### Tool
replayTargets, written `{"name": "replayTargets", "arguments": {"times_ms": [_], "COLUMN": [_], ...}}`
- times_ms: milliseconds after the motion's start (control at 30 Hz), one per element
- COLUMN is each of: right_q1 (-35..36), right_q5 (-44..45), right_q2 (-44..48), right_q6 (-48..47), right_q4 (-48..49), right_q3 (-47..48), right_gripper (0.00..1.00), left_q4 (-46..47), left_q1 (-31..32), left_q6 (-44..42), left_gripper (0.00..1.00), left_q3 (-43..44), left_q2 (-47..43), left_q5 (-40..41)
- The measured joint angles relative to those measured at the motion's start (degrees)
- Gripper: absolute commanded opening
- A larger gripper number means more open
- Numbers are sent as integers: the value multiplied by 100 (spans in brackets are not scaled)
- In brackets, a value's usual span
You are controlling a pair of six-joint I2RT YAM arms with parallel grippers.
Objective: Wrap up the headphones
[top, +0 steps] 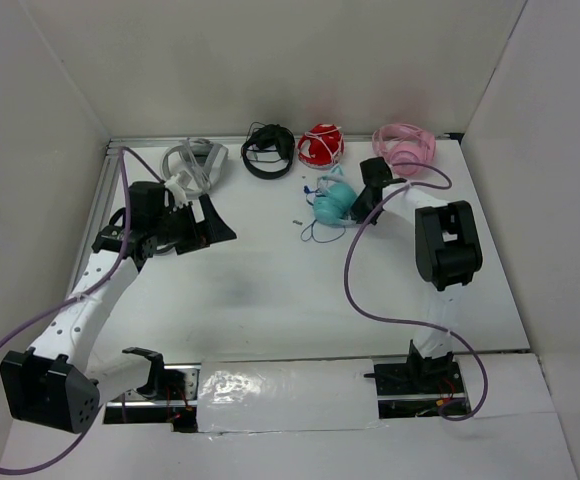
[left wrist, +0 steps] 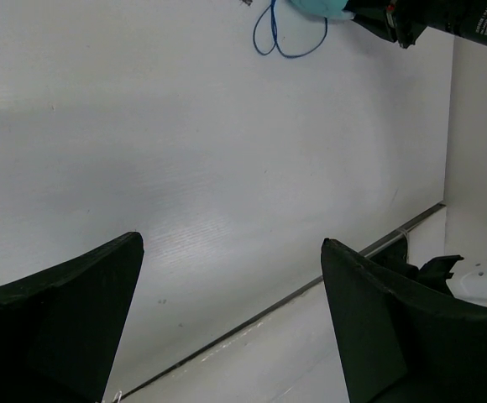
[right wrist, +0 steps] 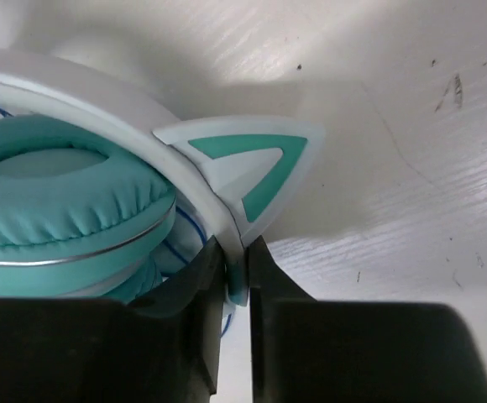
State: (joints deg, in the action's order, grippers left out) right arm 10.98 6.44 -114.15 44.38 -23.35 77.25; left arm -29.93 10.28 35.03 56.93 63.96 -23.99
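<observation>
The teal headphones (top: 334, 204) lie at the back middle of the table, with a thin dark-blue cable (top: 318, 232) looping toward the front. My right gripper (top: 362, 207) is shut on their pale headband beside a cat ear (right wrist: 252, 172); the right wrist view shows the band pinched between the fingers, with a teal padded cup (right wrist: 67, 201) to the left. My left gripper (top: 213, 228) is open and empty, well left of the headphones. In the left wrist view its fingers (left wrist: 67, 311) frame bare table, and the cable (left wrist: 277, 38) shows at the top.
Along the back wall lie grey-white headphones (top: 196, 163), black headphones (top: 268, 150), red headphones (top: 320, 146) and pink headphones (top: 405, 147). Purple robot cables (top: 370, 300) trail over the table. White walls enclose the table left, back and right.
</observation>
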Motion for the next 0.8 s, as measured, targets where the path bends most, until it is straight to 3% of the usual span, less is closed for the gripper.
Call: {"name": "replayTargets", "arguments": {"times_ms": [33, 133, 367, 633, 800], "right_q1": [0, 2, 197, 1425, 1926], "right_q5": [-46, -22, 424, 249, -190], "right_q2": [4, 81, 1180, 3464, 4083], "right_q6": [-105, -417, -1700, -3873, -4826], "right_q4": [20, 61, 4, 286, 153], "right_q3": [0, -42, -527, -1335, -1526], "right_gripper": [7, 2, 0, 0, 0], "left_q4": [-17, -20, -17, 0, 90], "left_q1": [2, 15, 155, 804, 1198], "left_q6": [-2, 0, -61, -730, -1252], "left_gripper": [99, 99, 99, 99, 99], "left_q3": [24, 85, 302, 1167, 1368], "left_q2": [13, 26, 118, 861, 990], "left_q5": [2, 9, -74, -308, -437]}}
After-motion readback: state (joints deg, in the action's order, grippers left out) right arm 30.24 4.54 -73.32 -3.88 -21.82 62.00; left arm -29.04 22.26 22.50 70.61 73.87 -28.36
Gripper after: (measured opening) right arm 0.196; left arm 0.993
